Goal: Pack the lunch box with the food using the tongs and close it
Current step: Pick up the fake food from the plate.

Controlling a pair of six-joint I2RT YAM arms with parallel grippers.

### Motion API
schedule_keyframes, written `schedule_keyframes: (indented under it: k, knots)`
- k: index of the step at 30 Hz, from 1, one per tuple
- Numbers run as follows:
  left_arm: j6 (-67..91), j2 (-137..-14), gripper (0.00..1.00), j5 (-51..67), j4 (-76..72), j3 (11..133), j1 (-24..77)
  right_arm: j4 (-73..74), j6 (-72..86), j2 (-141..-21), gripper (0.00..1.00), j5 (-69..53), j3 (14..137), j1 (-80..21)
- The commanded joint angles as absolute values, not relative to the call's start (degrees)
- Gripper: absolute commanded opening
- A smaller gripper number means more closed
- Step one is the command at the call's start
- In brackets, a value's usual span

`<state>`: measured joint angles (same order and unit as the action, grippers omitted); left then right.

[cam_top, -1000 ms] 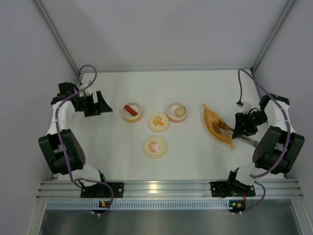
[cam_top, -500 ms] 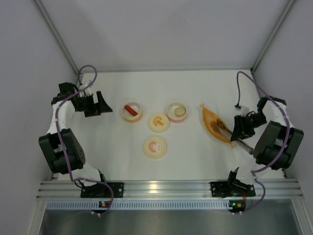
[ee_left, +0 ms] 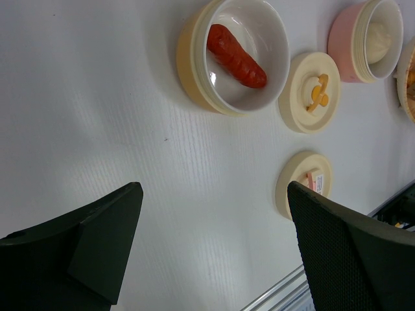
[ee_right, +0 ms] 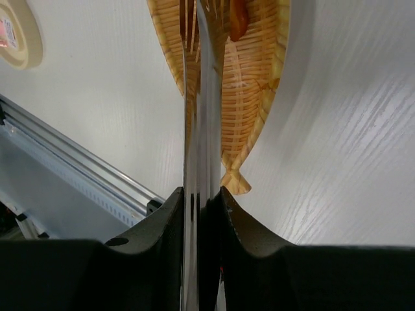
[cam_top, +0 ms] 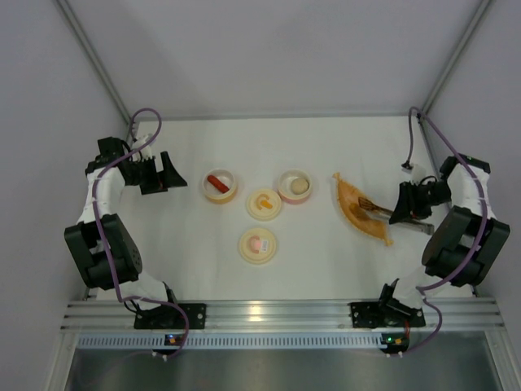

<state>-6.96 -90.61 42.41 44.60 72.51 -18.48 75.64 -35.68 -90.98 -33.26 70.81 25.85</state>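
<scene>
right gripper [ee_right: 201, 195] — clamped on the tongs [ee_right: 206, 129], tips over the orange tray [ee_right: 259, 97] | left gripper [ee_left: 213, 189] — wide apart above the desk [ee_left: 97, 97] | sausage [ee_left: 236, 56] lay in a cream bowl [ee_left: 189, 68]

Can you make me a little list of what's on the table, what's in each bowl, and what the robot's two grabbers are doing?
right jaws: shut on the tongs, which reach over the orange tray
left jaws: wide open, holding nothing
yellow bowl: red sausage inside, no lid on
pink bowl: cream ball inside, no lid on
lid with orange knob: lying on the table between the bowls
second lid: lying on the table nearer the arms
</scene>
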Motion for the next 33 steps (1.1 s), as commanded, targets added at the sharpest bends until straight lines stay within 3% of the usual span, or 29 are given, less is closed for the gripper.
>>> schedule_keyframes:
  k: [1,19,21,24,33]
  knots:
    - [-7.65,-90.70,0.98,43.42,43.24,74.27,-18.54,81.12,-38.23,-88.59,0.00,-36.39,74.17,28.12]
    - [-7.38,-90.88,0.98,44.03,42.98,74.18,-18.54,85.78,-42.27,-89.56,0.00,-39.99,76.82,29.79]
    - [-8.95,-91.05,0.98,46.21,43.68,74.35,-18.54,86.31,-42.98,-89.39,0.04,-40.08,76.82,29.79]
    - [-13.86,-89.74,0.98,46.32,46.40,74.79,-14.26,86.31,-43.42,-88.68,0.08,-41.48,76.82,29.71]
    - [-25.11,-75.96,0.98,31.29,36.14,68.29,15.27,85.61,-41.05,-87.80,0.22,-52.55,77.43,18.12]
